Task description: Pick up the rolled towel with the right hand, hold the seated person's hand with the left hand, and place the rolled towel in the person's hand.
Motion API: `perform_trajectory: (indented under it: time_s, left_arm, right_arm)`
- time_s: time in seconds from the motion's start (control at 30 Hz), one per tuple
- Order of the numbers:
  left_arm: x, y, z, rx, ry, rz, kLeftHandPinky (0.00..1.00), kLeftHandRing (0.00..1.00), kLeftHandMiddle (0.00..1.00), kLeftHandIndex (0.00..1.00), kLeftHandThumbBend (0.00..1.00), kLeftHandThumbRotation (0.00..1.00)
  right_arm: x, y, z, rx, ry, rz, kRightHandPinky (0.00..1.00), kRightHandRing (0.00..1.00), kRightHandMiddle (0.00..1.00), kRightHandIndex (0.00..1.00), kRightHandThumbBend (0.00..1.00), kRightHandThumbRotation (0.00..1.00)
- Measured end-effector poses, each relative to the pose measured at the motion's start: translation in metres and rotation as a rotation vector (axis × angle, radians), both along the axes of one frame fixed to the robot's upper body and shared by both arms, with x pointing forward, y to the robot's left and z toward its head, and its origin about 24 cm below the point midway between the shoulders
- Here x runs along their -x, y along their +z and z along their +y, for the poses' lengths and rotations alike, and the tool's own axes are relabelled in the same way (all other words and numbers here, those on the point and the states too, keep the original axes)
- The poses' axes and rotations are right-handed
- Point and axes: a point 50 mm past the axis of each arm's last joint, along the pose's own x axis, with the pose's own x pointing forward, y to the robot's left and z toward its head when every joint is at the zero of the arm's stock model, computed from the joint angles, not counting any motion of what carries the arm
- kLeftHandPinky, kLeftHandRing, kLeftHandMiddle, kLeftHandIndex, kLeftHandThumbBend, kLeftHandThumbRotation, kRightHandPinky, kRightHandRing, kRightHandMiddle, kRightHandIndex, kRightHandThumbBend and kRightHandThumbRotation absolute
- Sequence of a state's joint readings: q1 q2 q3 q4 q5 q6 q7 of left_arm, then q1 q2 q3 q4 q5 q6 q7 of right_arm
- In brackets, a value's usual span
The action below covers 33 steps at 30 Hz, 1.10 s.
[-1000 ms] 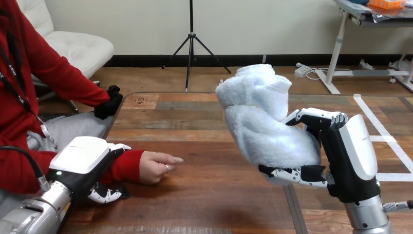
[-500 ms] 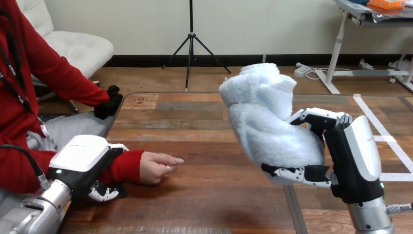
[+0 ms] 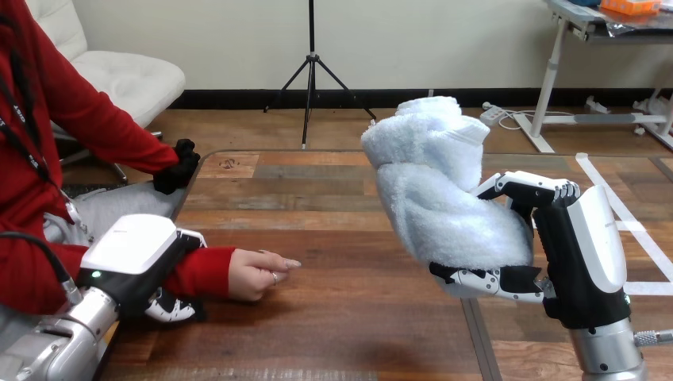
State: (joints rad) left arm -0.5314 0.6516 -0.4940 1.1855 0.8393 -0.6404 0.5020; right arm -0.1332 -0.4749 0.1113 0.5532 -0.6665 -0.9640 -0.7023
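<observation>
Over the last second the right hand (image 3: 565, 270) has lifted a little and eased outward, away from the person. It carries the rolled towel (image 3: 444, 198) with it, so the towel now sits slightly higher above the tabletop (image 3: 341, 325). Its fingers are wrapped over the towel's upper side and its thumb is tucked beneath the lower end. The bulk of the roll stands up and leans away from the palm. The left hand (image 3: 131, 250) has barely shifted. It rests over the red sleeve (image 3: 205, 270) at the person's wrist with fingers curled beneath it, which looks like a clasp, though the white shell hides most of the contact. The person's hand (image 3: 258, 274) lies just beyond the left hand's fingertips, resting on the tabletop and loosely closed, well apart from the towel. Pick-up looks done and the steadying hold about set. The towel must now cross inward, and the person's hand needs to open to take it.
</observation>
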Motion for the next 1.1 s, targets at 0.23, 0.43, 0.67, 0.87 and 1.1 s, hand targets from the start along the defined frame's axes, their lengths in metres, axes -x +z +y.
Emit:
perform_trajectory:
  time_s: [0.23, 0.43, 0.67, 0.87, 1.1]
  left_arm:
    - [-0.0016, 0.0022, -0.0026, 0.011, -0.01, -0.015, 0.38, 0.41, 0.46, 0.48, 1.0, 0.0]
    - [-0.002, 0.0032, -0.0047, 0.018, -0.021, -0.023, 0.36, 0.39, 0.43, 0.45, 1.0, 0.0]
    - [-0.0021, 0.0042, -0.0069, 0.026, -0.031, -0.038, 0.33, 0.36, 0.41, 0.43, 1.0, 0.0]
    - [-0.0013, 0.004, -0.0075, 0.032, -0.034, -0.044, 0.32, 0.35, 0.39, 0.42, 0.99, 0.0]
    - [0.0, 0.0032, -0.0073, 0.039, -0.031, -0.044, 0.31, 0.34, 0.38, 0.41, 0.98, 0.0]
  right_arm:
    - [0.0, -0.0002, 0.0005, 0.001, 0.003, 0.003, 0.05, 0.08, 0.12, 0.11, 0.71, 0.0]
    - [0.0, -0.0003, 0.0006, 0.002, 0.004, 0.004, 0.05, 0.08, 0.12, 0.11, 0.71, 0.0]
    - [-0.0001, -0.0005, 0.0009, 0.004, 0.008, 0.008, 0.05, 0.09, 0.12, 0.11, 0.71, 0.0]
    - [-0.0001, -0.0006, 0.0011, 0.004, 0.009, 0.009, 0.05, 0.09, 0.12, 0.11, 0.71, 0.0]
    - [-0.0001, -0.0007, 0.0012, 0.004, 0.008, 0.01, 0.05, 0.09, 0.12, 0.11, 0.72, 0.0]
